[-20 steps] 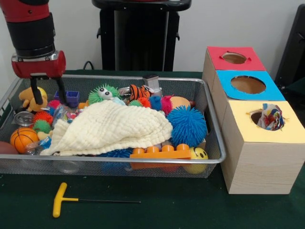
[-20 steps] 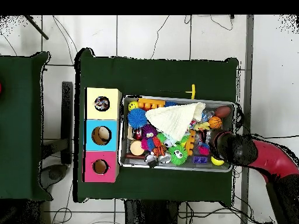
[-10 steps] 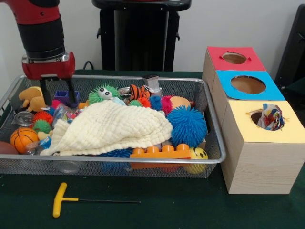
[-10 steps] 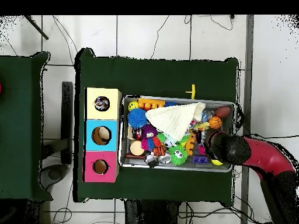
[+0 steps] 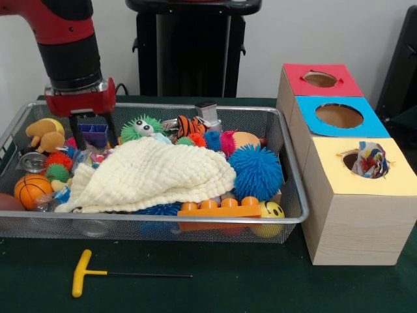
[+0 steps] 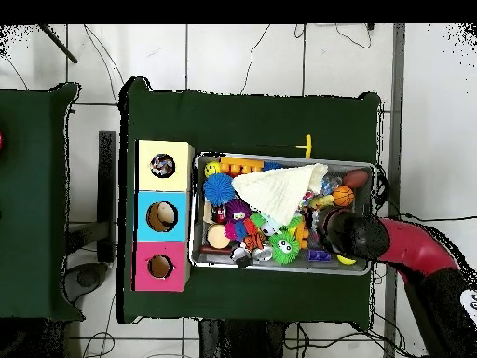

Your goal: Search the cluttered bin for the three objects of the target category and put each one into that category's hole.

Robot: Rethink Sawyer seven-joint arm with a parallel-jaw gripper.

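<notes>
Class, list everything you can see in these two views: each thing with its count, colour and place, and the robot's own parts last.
wire bin: 1, silver, on the table
cloth: 1, cream, over the bin's clutter
spiky ball: 1, blue, in the bin beside the cloth
mini basketball: 1, orange, at one end of the bin
peg block: 1, orange, at the bin's front wall
smiley ball: 1, yellow, front corner
boxes: 3, red, blue and yellow tops, beside the bin
T-handle tool: 1, yellow, before the bin
gripper: 1, red, open, over the bin

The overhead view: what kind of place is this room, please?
Probably a robotics lab. A red robot arm reaches into a wire bin of toys on a green-covered table, beside three boxes with holes in their coloured tops; cables trail over the tiled floor.
</notes>
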